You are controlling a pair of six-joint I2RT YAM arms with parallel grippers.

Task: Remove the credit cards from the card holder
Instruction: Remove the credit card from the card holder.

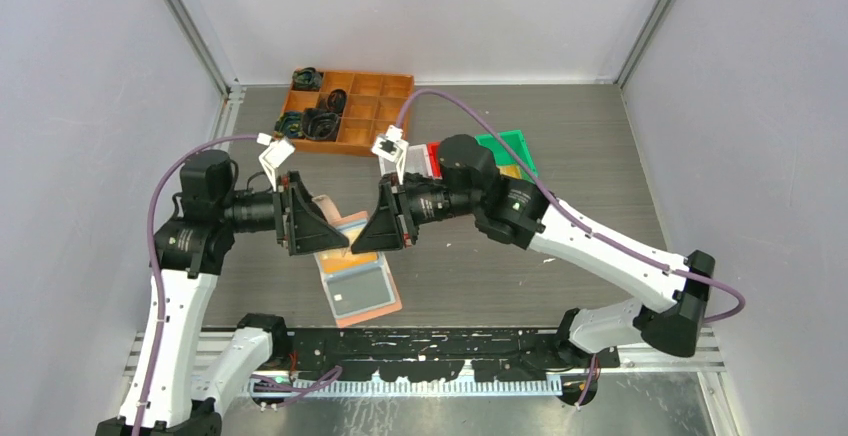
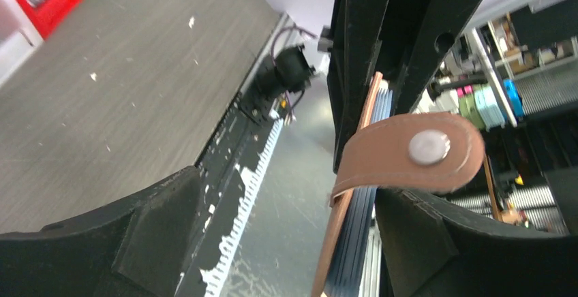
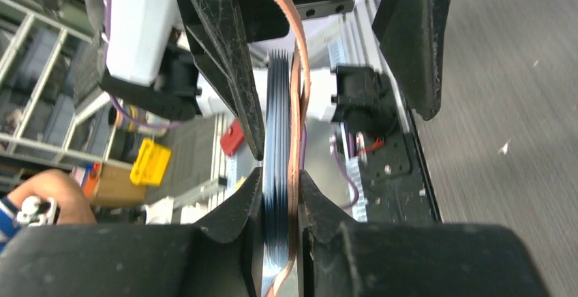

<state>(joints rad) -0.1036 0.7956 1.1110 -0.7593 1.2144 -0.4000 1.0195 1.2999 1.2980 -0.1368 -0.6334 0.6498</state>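
Two hands meet over the desk (image 2: 102, 72): the right hand (image 3: 279, 195) is pinched narrow on the card holder (image 3: 296, 106), cover and bluish sleeves (image 3: 276, 140) clamped edge-on and held aloft, seemingly to steady it for the other arm. The left hand (image 2: 286, 201) is spread wide around the holder, gripping nothing, the snap tab (image 2: 409, 150) loose beside one finger; the credit cards are judged not yet drawn from the sleeves.

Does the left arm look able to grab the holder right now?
Probably yes: the holder sits between the left arm's wide-open jaws, held up by the right arm, and nothing blocks it.
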